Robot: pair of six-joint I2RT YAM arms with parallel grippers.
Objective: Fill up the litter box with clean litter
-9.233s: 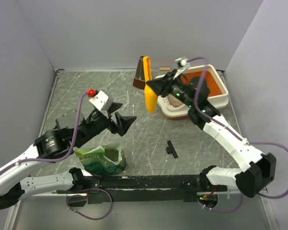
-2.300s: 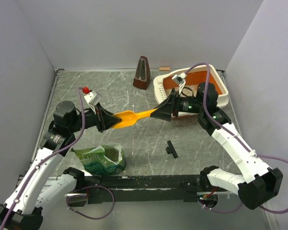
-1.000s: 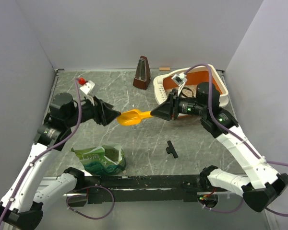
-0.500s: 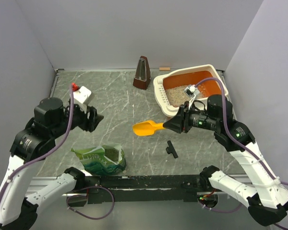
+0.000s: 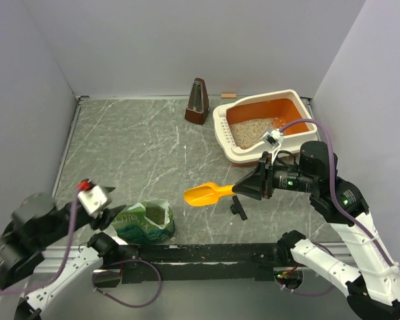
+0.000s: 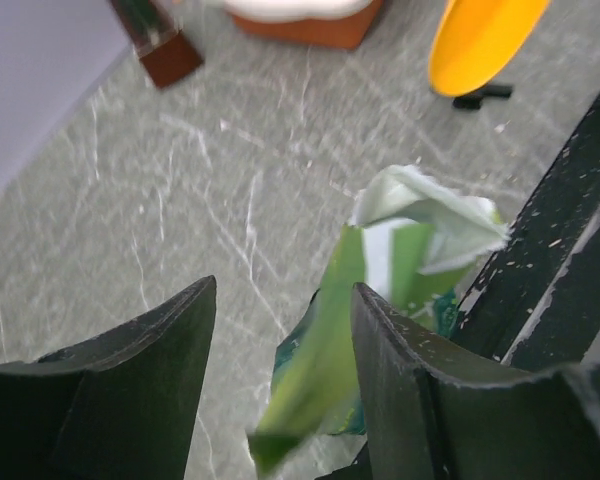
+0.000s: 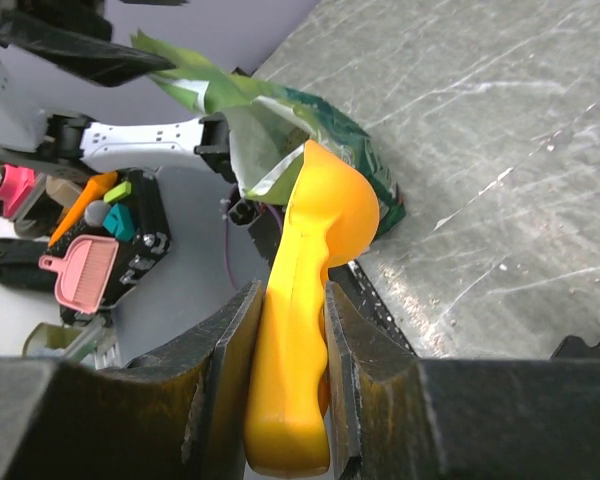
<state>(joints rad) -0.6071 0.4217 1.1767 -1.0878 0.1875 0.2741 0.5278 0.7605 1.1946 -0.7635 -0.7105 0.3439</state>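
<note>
At the near left, the left gripper point(image 6: 280, 300) hangs just beside the crinkly green bag point(image 5: 143, 223), its fingers apart and holding nothing. Further right, the right gripper point(image 5: 249, 187) is clamped on the orange scoop point(image 5: 203, 195) by its handle. At the far right sits the litter box point(image 5: 221, 127), with the clean litter point(image 5: 252, 131) in its left end.

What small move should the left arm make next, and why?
Probably lower the left gripper onto the top edge of the green bag and close. Its jaws stand open above that edge, and the right gripper holds the orange scoop nearby, so the bag likely needs steadying before scooping.
</note>
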